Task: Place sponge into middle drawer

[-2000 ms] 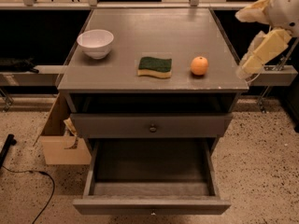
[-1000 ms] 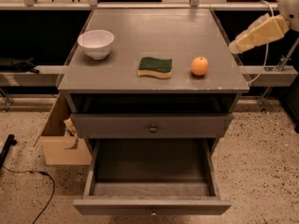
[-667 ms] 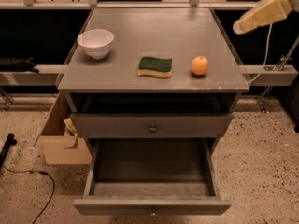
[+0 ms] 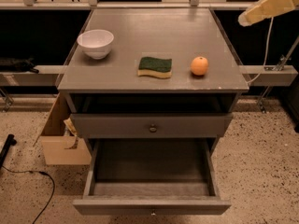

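Matt grey wooden middle drawer (image 4: 152, 189), rough green-faced foam sponge (image 4: 155, 66), perhaps plastic cream gripper (image 4: 261, 8) upper right

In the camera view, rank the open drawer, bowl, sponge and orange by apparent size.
1. middle drawer
2. bowl
3. sponge, nearly like the bowl
4. orange
The hand is upper right, beyond the cabinet.

Your tool (image 4: 268, 6) hangs high past the far right corner of the surface (image 4: 154, 31). Bare top surrounds the sponge (image 4: 155, 66), with the orange (image 4: 199, 66) near its right and the white bowl (image 4: 96, 43) well apart left. The middle drawer (image 4: 152, 202) is open from above.
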